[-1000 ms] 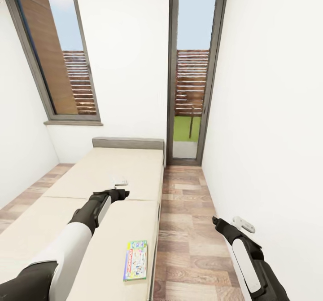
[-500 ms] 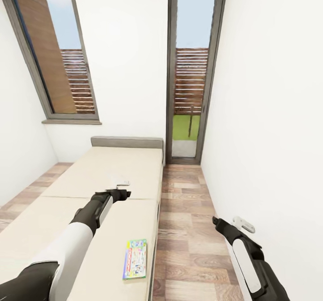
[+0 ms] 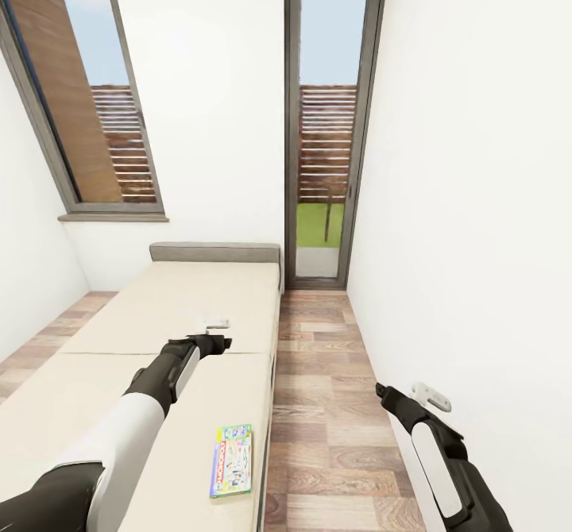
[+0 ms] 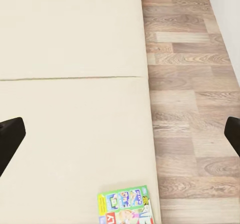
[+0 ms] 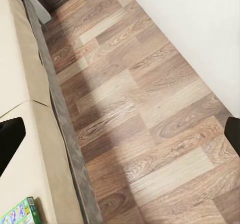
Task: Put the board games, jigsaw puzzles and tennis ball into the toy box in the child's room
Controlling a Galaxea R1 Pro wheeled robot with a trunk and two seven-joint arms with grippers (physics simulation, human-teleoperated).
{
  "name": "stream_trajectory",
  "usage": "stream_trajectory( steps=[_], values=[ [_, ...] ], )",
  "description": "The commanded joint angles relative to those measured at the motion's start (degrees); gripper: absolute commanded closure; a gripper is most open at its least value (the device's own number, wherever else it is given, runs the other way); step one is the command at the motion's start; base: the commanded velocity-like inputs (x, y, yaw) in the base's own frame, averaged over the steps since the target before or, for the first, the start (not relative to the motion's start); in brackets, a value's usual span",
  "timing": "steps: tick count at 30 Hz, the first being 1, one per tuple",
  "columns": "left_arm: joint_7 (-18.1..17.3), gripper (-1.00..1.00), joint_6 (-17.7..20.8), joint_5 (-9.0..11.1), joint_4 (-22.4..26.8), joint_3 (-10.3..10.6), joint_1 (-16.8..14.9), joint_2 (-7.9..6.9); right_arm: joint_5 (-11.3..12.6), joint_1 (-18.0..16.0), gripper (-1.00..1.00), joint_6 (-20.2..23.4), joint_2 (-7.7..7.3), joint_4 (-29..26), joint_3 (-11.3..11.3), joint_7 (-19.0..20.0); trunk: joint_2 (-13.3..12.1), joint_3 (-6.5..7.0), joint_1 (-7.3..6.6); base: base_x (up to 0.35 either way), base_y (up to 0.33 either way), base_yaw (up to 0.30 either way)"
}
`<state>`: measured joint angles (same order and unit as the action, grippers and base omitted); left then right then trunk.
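- Beige mattress of the bed [image 3: 119, 341]: left gripper [image 3: 216, 325] hovers above it, jaws wide apart, empty.
- Green-edged board game [image 3: 231, 460]: flat near the bed's floor-side edge.
- Wood floor [image 3: 334, 405]: right gripper [image 3: 430, 395] above it, jaws wide apart, empty.

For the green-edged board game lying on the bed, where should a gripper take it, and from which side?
Probably by its long edge nearest the floor. The board game lies flat on the bed, close to the mattress side by the wooden floor, so a finger might slip under there. A top-down pinch looks poor: the box is thin and wide. The left gripper hovers over the mattress beyond it.
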<state>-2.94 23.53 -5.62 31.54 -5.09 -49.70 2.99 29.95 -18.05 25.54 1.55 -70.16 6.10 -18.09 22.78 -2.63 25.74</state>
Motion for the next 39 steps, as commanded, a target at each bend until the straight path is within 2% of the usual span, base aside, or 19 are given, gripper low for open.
stream_trajectory(
  steps=[1,20,24,28,35,39],
  values=[
    [-0.31,-1.00,0.29,-0.59,0.10,-0.45,-0.04,0.09,0.61,-0.05,-1.00,0.19,0.05,-0.09,0.06,-0.38,0.14,-0.14,0.04,0.000,0.000,-0.003],
    [-0.27,-1.00,0.29,-0.52,0.07,-0.36,-0.04,0.17,0.63,-0.15,-1.00,0.46,0.33,-0.06,0.06,-0.53,0.14,-0.14,0.04,0.000,0.000,0.000],
    [-0.15,-1.00,0.29,-0.48,-0.89,-0.42,-0.04,0.17,0.69,-1.05,-1.00,1.09,0.29,0.22,0.09,-0.82,0.14,-0.14,0.04,0.000,0.000,0.000],
    [-0.08,-1.00,-0.05,-0.51,-4.79,-0.57,-0.15,0.17,0.68,-2.78,-1.00,4.00,0.27,1.49,0.06,-1.58,0.14,-0.14,0.04,0.000,0.000,0.000],
    [-0.05,-1.00,-0.61,-0.44,-6.52,-0.65,-0.27,0.37,0.69,-3.39,-1.00,7.15,0.39,2.09,-0.02,-1.53,0.14,-0.14,0.04,0.000,0.000,0.000],
    [-0.05,-1.00,-0.69,-0.43,-6.80,-0.69,-0.30,0.45,0.60,-3.45,-1.00,7.73,0.36,2.06,-1.84,-1.57,0.14,-0.14,0.04,0.000,0.000,0.000]
  ],
)
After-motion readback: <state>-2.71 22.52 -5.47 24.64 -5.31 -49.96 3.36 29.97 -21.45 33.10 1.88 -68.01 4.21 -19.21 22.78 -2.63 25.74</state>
